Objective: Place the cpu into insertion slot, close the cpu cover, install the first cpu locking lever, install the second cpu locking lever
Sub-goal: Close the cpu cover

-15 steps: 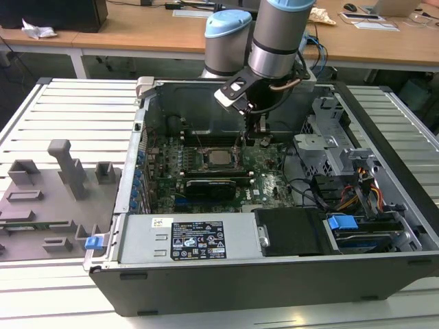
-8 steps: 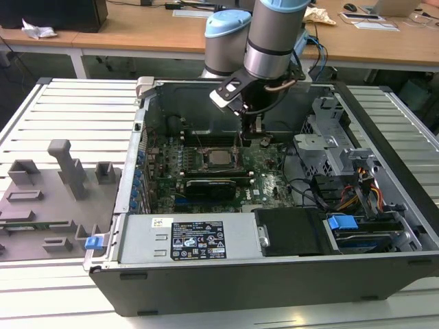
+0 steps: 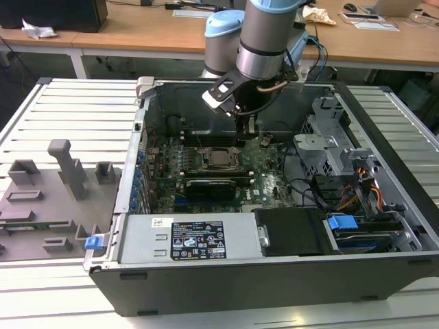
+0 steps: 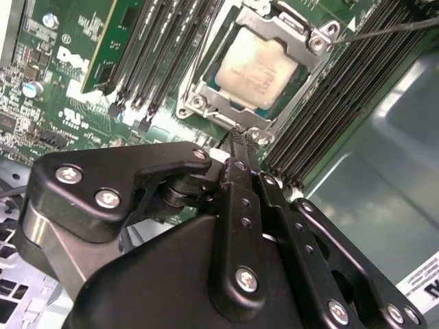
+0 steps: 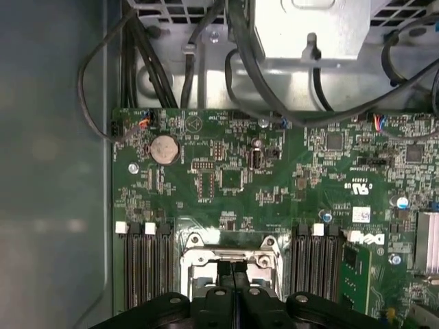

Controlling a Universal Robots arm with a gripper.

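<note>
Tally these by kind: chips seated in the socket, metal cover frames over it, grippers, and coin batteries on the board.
cpu: 1
cpu cover: 1
gripper: 1
coin battery: 1
Total: 4

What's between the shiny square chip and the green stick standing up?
In the second wrist view, long black memory slots lie between the cpu and the green memory stick.
</note>
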